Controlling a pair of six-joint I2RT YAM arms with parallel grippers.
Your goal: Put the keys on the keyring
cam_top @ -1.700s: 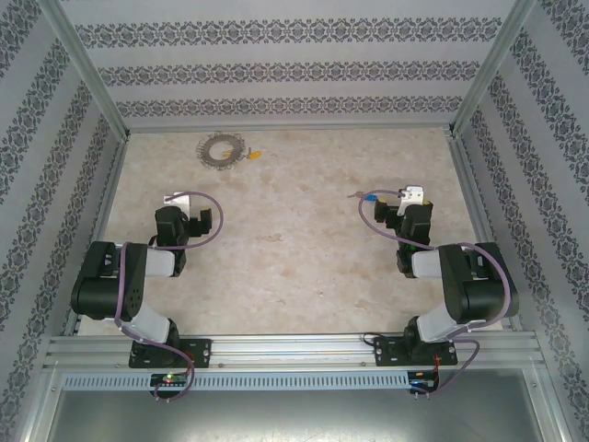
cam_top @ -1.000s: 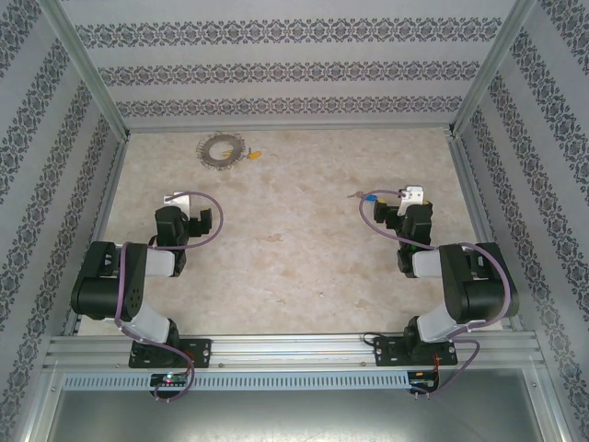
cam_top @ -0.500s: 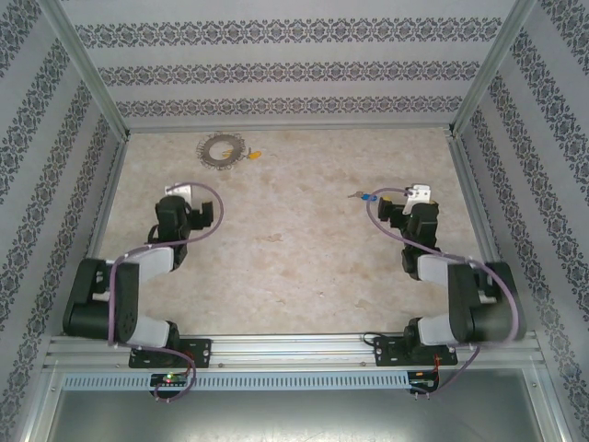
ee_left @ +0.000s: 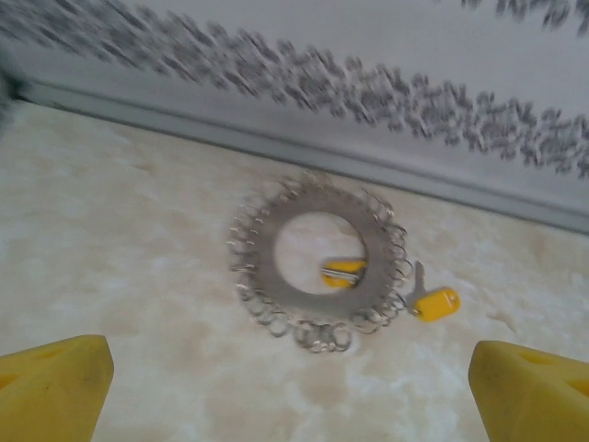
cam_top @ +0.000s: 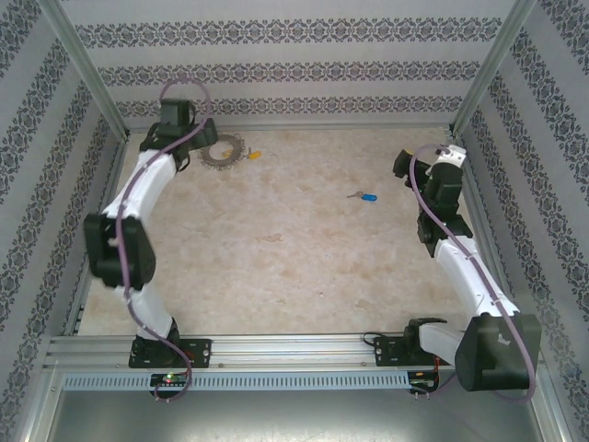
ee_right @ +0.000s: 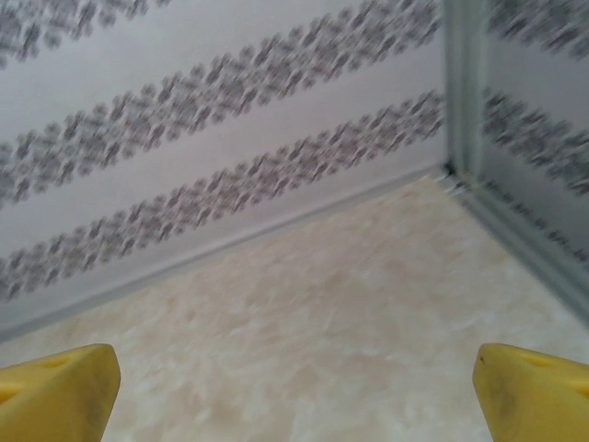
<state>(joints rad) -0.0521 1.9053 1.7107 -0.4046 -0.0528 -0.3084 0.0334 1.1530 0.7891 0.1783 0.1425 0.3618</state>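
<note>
The keyring (cam_top: 223, 150), a grey ring fringed with small wire loops, lies flat at the far left of the table. In the left wrist view the keyring (ee_left: 317, 262) sits centred ahead, below the wall. A yellow key (cam_top: 253, 155) lies just right of it, touching its loops (ee_left: 434, 302). A second yellow piece (ee_left: 345, 272) shows inside the ring's hole. The blue key (cam_top: 366, 195) lies alone right of centre. My left gripper (cam_top: 195, 131) hangs open above the keyring, its yellow fingers (ee_left: 51, 387) wide apart. The right gripper (cam_top: 425, 164) is raised and open with nothing between its fingers (ee_right: 534, 391), right of the blue key.
Patterned walls and metal posts close in the table (cam_top: 294, 239) on three sides. The right wrist view faces the far right corner post (ee_right: 465, 92) over bare tabletop. The rail with both arm bases (cam_top: 294, 350) runs along the near edge.
Both arms have unfolded from their tucked poses. The left arm stretched to the far left over the keyring. The right arm rose. Keys and keyring lie unmoved.
</note>
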